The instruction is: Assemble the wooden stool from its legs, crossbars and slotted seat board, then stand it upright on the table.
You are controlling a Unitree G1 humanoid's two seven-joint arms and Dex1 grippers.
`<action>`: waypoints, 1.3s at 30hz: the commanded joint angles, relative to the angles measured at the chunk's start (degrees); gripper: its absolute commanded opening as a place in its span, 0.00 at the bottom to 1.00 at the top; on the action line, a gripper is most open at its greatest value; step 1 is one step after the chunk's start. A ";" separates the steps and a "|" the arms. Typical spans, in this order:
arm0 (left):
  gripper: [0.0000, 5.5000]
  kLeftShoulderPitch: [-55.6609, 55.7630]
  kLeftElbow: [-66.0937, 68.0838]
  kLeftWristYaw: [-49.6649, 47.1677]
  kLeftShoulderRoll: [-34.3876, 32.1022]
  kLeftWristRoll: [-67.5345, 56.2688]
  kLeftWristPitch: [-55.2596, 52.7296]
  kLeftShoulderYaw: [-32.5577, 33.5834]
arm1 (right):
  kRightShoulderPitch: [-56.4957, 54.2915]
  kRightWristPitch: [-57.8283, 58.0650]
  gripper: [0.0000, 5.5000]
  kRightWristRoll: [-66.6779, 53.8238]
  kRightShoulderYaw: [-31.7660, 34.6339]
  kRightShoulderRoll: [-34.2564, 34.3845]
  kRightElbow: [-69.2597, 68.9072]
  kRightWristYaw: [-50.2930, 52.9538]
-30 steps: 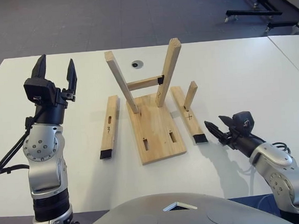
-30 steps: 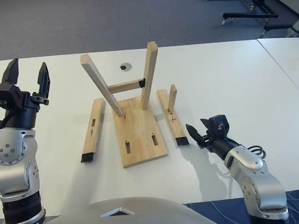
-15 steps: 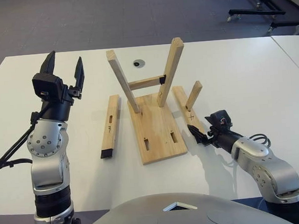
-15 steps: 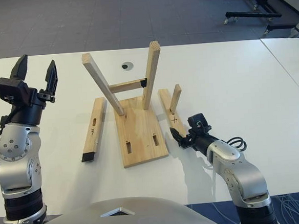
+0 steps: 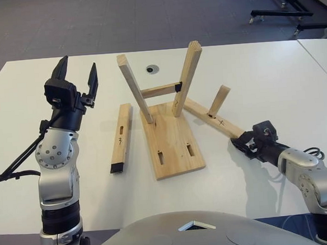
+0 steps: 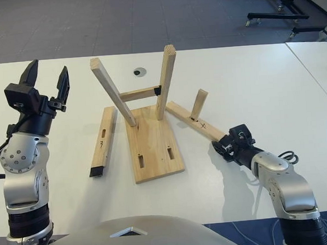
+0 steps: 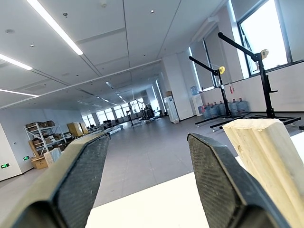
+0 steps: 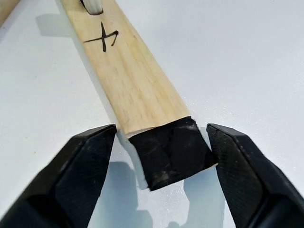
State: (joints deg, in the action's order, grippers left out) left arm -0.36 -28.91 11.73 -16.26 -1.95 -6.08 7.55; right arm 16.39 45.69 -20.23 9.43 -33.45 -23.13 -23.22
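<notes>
The slotted seat board (image 5: 173,140) lies flat mid-table. Two legs (image 5: 133,88) (image 5: 185,78) stand in it, tilted, joined by a crossbar (image 5: 158,91). A loose leg (image 5: 119,138) lies left of the board. On the right lies another leg (image 5: 213,118) at an angle, with a short crossbar (image 5: 220,100) stuck upright in its slot. Its black-capped end (image 8: 173,152) sits between the fingers of my right gripper (image 8: 160,129), which is open, with a finger on each side of the cap. My left gripper (image 5: 75,79) is open, raised above the table's left side and pointing up.
A round cable hole (image 5: 151,69) sits in the white table (image 5: 273,81) behind the standing legs. A second table (image 5: 322,52) adjoins at the right. Black wheeled stands (image 5: 279,10) are on the floor far behind. Bare table lies left and front.
The right-hand leg has swung around, its black-capped end going outward to the right, and my right gripper went with it. My left gripper has drifted slightly toward the standing legs.
</notes>
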 commanded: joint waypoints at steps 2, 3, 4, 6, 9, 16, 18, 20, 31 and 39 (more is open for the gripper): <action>0.54 1.46 1.60 0.11 -0.18 -0.06 0.65 -0.11 | -2.30 -4.36 0.55 0.33 -0.19 -1.62 5.15 -4.83; 0.54 1.43 1.56 0.06 -0.22 0.01 0.70 -0.01 | -3.28 -5.83 0.55 0.79 -0.40 -2.20 7.32 -6.11; 0.54 1.71 1.86 0.12 -0.25 -0.04 0.85 -0.02 | -3.69 -7.07 0.55 1.14 -0.31 -2.70 9.01 -7.06; 0.54 2.49 2.71 0.35 -0.40 -0.11 1.21 -0.07 | -4.12 -9.28 0.55 1.44 0.62 -3.53 12.10 -8.47; 0.54 3.35 3.93 0.49 -0.48 -0.06 1.93 -0.20 | -11.59 -6.80 0.55 7.45 -10.86 7.33 12.26 1.53; 0.54 4.78 5.93 0.84 -0.55 -0.18 3.50 -0.40 | -14.31 -6.35 0.55 10.28 -15.48 11.85 13.40 4.47; 0.54 5.02 6.27 1.03 -0.65 -0.23 3.78 -0.25 | -14.98 -7.08 0.55 10.67 -14.65 11.88 14.76 5.18; 0.54 5.17 6.56 1.23 -0.81 -0.40 4.00 -0.01 | -15.21 -7.49 0.55 10.83 -14.52 12.25 15.11 5.73; 0.54 8.00 8.82 2.08 -0.88 -0.32 4.61 -0.75 | -21.73 -14.60 0.55 13.33 -17.43 16.00 25.68 5.03; 0.54 9.16 9.84 2.68 -1.29 -0.73 5.05 -0.29 | -22.26 -16.64 0.45 13.74 -16.21 16.56 29.38 4.98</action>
State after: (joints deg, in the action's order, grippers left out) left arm 7.60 -19.72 13.86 -16.77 -2.03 -1.35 7.14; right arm -7.90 26.81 -7.31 -7.03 -16.72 4.29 -18.51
